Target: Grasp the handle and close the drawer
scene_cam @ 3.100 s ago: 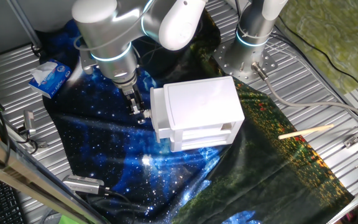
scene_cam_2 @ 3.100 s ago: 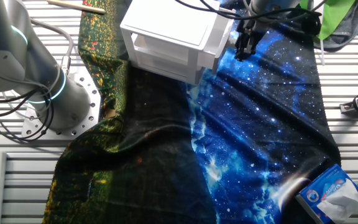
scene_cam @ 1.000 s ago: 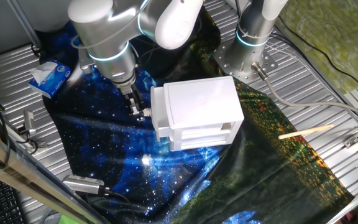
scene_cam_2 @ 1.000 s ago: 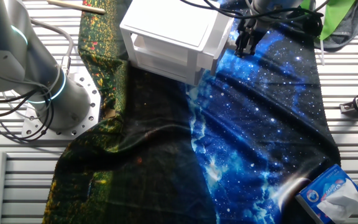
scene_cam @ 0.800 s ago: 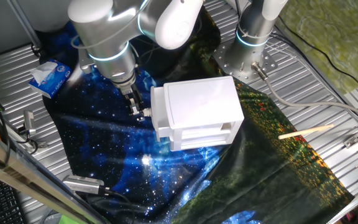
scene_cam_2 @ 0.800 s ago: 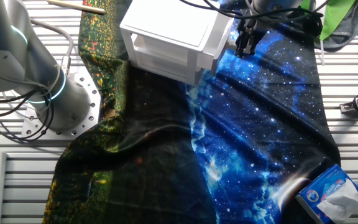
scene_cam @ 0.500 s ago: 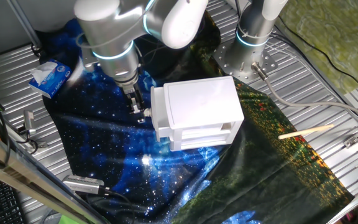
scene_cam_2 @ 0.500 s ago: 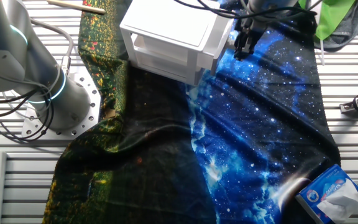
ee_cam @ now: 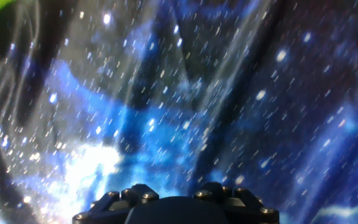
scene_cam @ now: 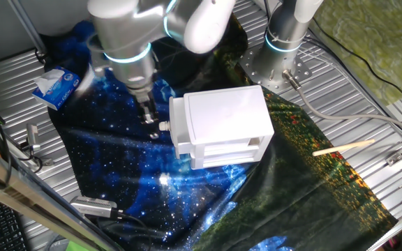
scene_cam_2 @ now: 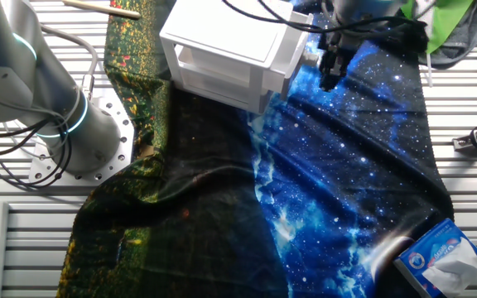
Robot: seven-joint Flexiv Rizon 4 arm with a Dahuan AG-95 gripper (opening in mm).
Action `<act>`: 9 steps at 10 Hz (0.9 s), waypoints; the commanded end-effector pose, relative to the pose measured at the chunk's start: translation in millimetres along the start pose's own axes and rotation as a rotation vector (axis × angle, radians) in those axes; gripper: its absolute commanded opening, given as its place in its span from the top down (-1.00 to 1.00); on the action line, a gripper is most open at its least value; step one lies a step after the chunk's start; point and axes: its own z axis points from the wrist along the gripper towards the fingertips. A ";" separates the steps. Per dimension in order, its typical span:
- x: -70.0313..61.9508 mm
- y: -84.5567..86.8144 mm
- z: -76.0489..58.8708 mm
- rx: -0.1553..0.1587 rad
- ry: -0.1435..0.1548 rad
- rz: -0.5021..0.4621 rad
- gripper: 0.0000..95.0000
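The white cabinet (scene_cam: 223, 124) stands on the starry blue cloth, and it also shows in the other fixed view (scene_cam_2: 230, 45). Its drawer front (scene_cam: 177, 130) faces left and stands out a little from the shell. The small white handle (scene_cam: 164, 126) sticks out from it, bare. My gripper (scene_cam: 148, 115) hangs just left of the handle and apart from it, holding nothing. In the other fixed view the gripper (scene_cam_2: 330, 79) is just right of the drawer front (scene_cam_2: 295, 45). The hand view shows blurred blue cloth (ee_cam: 166, 106); part of the gripper is in sight at the bottom there.
A blue tissue pack (scene_cam: 56, 85) lies at the cloth's far left. A second arm's base (scene_cam: 281, 49) stands behind the cabinet. A wooden stick (scene_cam: 344, 147) lies to the right. Cables and metal parts (scene_cam: 93, 206) lie at the front left.
My gripper has let go of the handle and moved slightly away from the drawer front. The cabinet has not moved.
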 end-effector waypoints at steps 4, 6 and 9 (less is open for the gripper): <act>-55.5 -5.6 -17.4 -0.007 0.022 0.012 -0.20; -56.8 -4.2 -18.2 -0.009 0.023 0.015 -0.20; -56.4 -4.0 -17.6 -0.007 0.039 0.011 -0.20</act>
